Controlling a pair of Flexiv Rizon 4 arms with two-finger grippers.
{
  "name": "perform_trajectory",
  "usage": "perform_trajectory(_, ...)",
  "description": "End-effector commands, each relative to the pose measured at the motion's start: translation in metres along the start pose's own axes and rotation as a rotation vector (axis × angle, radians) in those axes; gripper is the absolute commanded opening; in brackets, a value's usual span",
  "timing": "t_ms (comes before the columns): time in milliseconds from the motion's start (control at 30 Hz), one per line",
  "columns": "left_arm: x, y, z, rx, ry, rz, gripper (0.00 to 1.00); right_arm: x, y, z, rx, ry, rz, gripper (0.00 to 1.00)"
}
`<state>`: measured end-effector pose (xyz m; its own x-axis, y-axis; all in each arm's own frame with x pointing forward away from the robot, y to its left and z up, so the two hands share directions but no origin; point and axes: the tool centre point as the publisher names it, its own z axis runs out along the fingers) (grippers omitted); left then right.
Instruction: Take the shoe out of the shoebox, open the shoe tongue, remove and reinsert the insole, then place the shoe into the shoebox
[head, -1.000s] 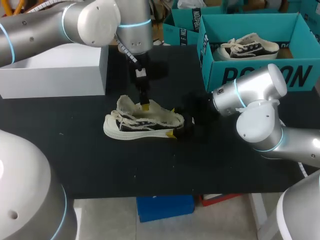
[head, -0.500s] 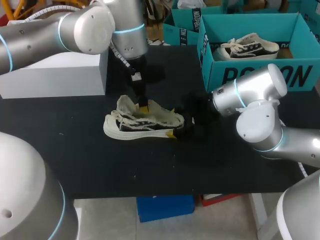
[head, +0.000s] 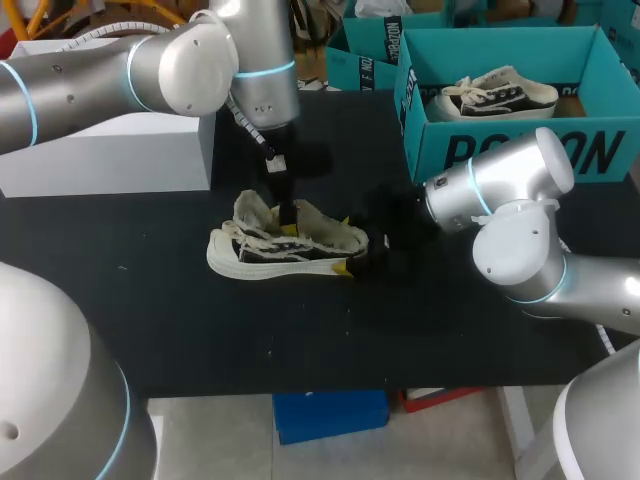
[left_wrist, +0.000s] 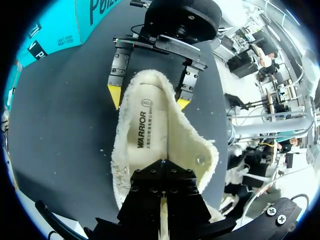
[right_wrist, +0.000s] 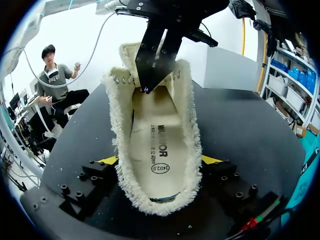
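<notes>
Change: over the last second the left gripper (head: 286, 220) has sunk deeper into the shoe (head: 285, 248), and its yellow tip is now almost hidden by the collar. The shoe and the right arm have not shifted.
Meaning for the task: this appears to be the insole step. The shoe is out of its box, the tongue (head: 250, 208) is thrown back, and the insole (left_wrist: 150, 125) lies flat inside, not yet lifted.
Left gripper: its fingers are drawn together to a narrow point on the insole, below the tongue. Whether they pinch the insole's edge cannot be told.
Right gripper (head: 355, 262): it stands wide, one yellow tip pressed against each side of the heel, clamping the shoe steady.
Shoe location: it stands on its sole near the middle of the black table (head: 200, 320), heel toward the right arm.
Head view alone: it shows the teal shoebox (head: 520, 150), well apart from the shoe, holding a second shoe (head: 497, 95).
Wrist views alone: they show the interior of the shoe, with the fleece lining, the whole insole, and both of the right gripper's tips against the heel.
</notes>
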<state>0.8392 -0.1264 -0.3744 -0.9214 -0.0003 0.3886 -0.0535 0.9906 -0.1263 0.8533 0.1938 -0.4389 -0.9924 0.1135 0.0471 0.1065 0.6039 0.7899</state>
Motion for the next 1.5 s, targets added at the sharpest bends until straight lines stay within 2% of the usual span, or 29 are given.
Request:
perform_trajectory(33, -0.001, 0.001, 0.011, 0.001, 0.008, -0.008, 0.0, -0.001, -0.001, 0.002, 0.0, -0.002, 0.001, 0.0)
perform_trajectory(633, 0.0, 0.005, 0.037, 0.003, 0.044, -0.008, 0.0, -0.001, -0.001, 0.002, 0.0, -0.002, 0.001, 0.0)
perform_trajectory(1133, -0.001, 0.001, 0.054, -0.015, 0.011, -0.013, 0.0, -0.001, -0.001, 0.002, 0.0, -0.002, 0.001, 0.0)
perform_trajectory(1500, -0.005, 0.002, 0.066, -0.015, 0.036, -0.014, 0.0, -0.001, -0.001, 0.002, 0.0, -0.002, 0.001, 0.0)
